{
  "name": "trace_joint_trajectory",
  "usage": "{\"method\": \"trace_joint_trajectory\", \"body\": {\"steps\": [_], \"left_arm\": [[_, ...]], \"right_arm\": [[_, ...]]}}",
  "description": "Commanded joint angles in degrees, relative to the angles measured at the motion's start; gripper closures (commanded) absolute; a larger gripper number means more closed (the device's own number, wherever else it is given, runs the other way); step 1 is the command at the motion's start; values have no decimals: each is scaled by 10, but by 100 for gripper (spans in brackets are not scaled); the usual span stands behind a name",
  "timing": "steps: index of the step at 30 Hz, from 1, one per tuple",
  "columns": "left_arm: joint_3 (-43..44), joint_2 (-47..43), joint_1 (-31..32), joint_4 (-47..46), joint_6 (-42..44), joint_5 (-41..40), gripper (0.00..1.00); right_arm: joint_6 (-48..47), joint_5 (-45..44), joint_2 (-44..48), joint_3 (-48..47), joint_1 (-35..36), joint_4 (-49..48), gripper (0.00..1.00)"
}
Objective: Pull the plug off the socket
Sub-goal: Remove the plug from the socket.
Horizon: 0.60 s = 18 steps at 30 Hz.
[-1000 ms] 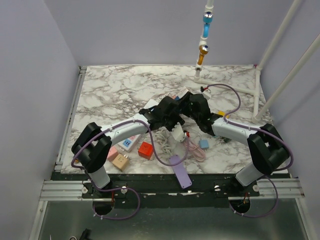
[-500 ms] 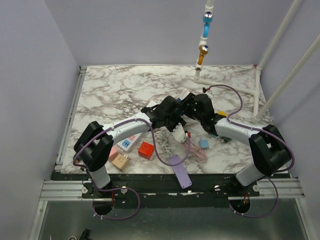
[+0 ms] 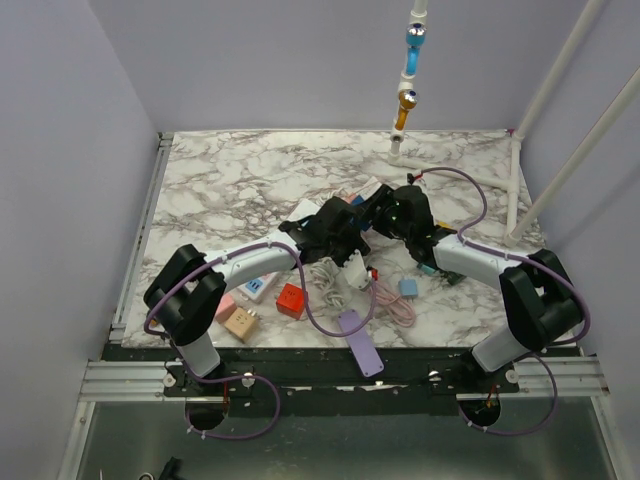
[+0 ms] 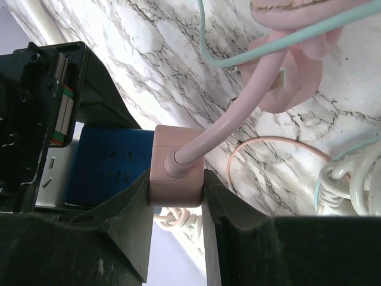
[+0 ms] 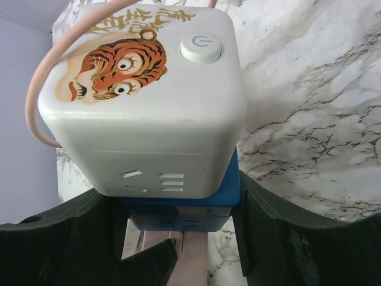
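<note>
The socket is a white cube with a tiger print (image 5: 143, 101) and a blue face (image 5: 178, 202); it also shows in the top view (image 3: 366, 189). My right gripper (image 5: 175, 208) is shut on its blue part and holds it above the table. A pink plug (image 4: 177, 173) with a thick pink cord (image 4: 238, 113) sits against the blue socket face (image 4: 110, 170). My left gripper (image 4: 177, 185) is shut on the plug's sides. In the top view the left gripper (image 3: 345, 222) and right gripper (image 3: 386, 210) meet at the table's middle. No gap shows between plug and socket.
Near the front lie a purple power strip (image 3: 360, 340), a red cube (image 3: 290, 298), a tan cube (image 3: 240, 322), a small blue adaptor (image 3: 407, 288), a white cable coil (image 3: 325, 272) and loose pink cord (image 3: 392, 303). A white pipe frame (image 3: 515, 180) stands at the right.
Both grippers, with the socket and plug between them, have hardly moved. Both grips have stayed the same.
</note>
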State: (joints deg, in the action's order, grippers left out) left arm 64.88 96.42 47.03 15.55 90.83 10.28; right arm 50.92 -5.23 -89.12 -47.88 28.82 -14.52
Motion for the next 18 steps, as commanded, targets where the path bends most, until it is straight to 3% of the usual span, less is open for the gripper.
{"method": "trace_joint_trajectory", "body": {"steps": [1, 6, 11, 18], "left_arm": [[-5, -11, -22, 198, -36, -50, 100], [27, 9, -22, 246, -47, -37, 100], [57, 29, -22, 265, -54, -35, 100], [23, 13, -18, 248, -38, -46, 100]], "right_arm": [[-80, -162, 45, 0, -67, -62, 99], [-96, -149, 53, 13, -64, -77, 99], [-125, -180, 52, 14, 5, -65, 99], [-63, -144, 35, -3, -43, -51, 99]]}}
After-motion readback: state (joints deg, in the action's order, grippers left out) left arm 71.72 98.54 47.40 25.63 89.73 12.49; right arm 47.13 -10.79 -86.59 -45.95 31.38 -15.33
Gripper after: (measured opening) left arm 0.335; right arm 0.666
